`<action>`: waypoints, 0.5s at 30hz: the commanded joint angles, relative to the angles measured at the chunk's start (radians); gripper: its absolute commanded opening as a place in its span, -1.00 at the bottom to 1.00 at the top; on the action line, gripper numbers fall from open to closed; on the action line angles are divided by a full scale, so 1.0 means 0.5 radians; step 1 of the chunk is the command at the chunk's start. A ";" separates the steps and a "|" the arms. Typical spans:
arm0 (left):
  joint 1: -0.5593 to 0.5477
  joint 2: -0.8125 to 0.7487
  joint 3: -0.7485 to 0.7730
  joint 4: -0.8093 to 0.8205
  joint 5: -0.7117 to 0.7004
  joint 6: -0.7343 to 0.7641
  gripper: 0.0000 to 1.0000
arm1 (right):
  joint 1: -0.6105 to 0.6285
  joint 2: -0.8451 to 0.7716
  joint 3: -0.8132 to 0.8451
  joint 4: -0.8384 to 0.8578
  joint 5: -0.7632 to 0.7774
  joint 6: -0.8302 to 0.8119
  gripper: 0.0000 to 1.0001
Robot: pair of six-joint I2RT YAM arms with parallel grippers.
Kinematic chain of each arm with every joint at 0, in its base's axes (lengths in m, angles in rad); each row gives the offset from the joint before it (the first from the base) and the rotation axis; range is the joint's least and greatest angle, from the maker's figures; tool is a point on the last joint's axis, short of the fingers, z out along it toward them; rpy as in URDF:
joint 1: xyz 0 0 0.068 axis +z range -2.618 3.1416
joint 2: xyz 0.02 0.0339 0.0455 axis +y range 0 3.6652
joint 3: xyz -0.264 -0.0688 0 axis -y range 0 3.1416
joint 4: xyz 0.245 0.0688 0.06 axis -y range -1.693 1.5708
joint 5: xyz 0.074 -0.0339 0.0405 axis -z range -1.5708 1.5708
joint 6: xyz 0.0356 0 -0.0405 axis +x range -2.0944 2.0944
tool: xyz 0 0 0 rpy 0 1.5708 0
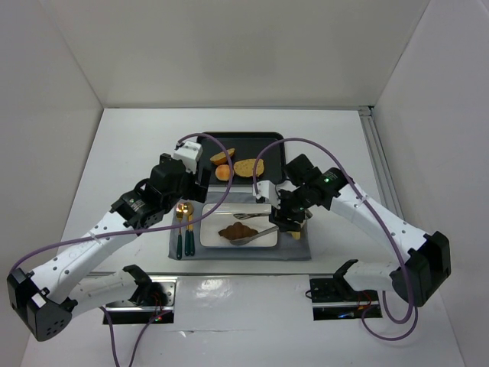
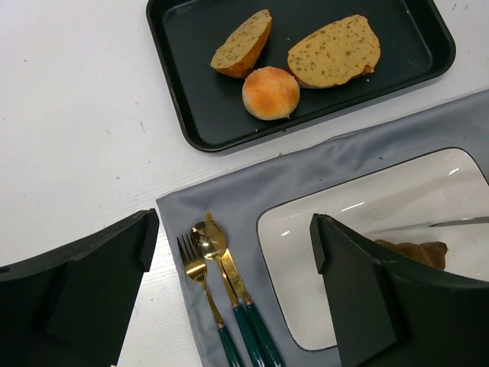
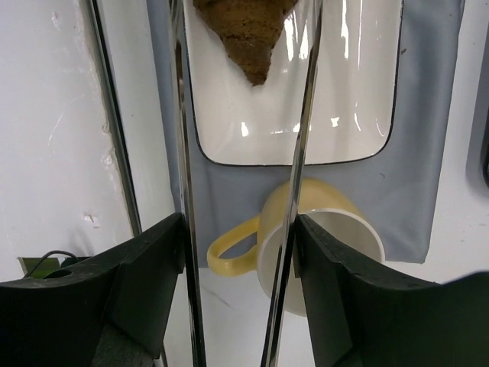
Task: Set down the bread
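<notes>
A brown piece of bread (image 1: pixel 238 230) lies on the white plate (image 1: pixel 214 238), also in the right wrist view (image 3: pixel 248 30). My right gripper (image 1: pixel 286 218) (image 3: pixel 238 237) is partly open around metal tongs (image 3: pixel 306 130). The tong arms stand apart and reach over the plate (image 3: pixel 344 92), one on each side of the bread. My left gripper (image 1: pixel 187 200) (image 2: pixel 233 237) is open and empty above the gold cutlery (image 2: pixel 221 283). Two bread slices (image 2: pixel 243 43) (image 2: pixel 335 50) and a round bun (image 2: pixel 270 92) lie in the black tray (image 2: pixel 191 46).
The plate and cutlery rest on a grey placemat (image 2: pixel 229 199). A yellow mug (image 3: pixel 344 229) stands at the placemat's near right corner, right under my right gripper. The black tray (image 1: pixel 244 141) lies behind the placemat. White walls enclose the table.
</notes>
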 commanded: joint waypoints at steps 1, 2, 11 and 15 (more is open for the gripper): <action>0.010 -0.030 -0.010 0.082 0.002 -0.052 1.00 | 0.019 -0.049 0.052 0.008 0.011 0.021 0.33; 0.010 -0.030 -0.010 0.082 0.002 -0.052 1.00 | 0.019 -0.049 0.052 0.008 0.011 0.021 0.33; 0.010 -0.030 -0.010 0.082 -0.017 -0.052 1.00 | -0.063 -0.157 0.251 0.099 -0.059 0.021 0.30; 0.010 -0.030 -0.010 0.082 -0.017 -0.052 1.00 | -0.134 -0.157 0.294 0.338 0.023 0.100 0.27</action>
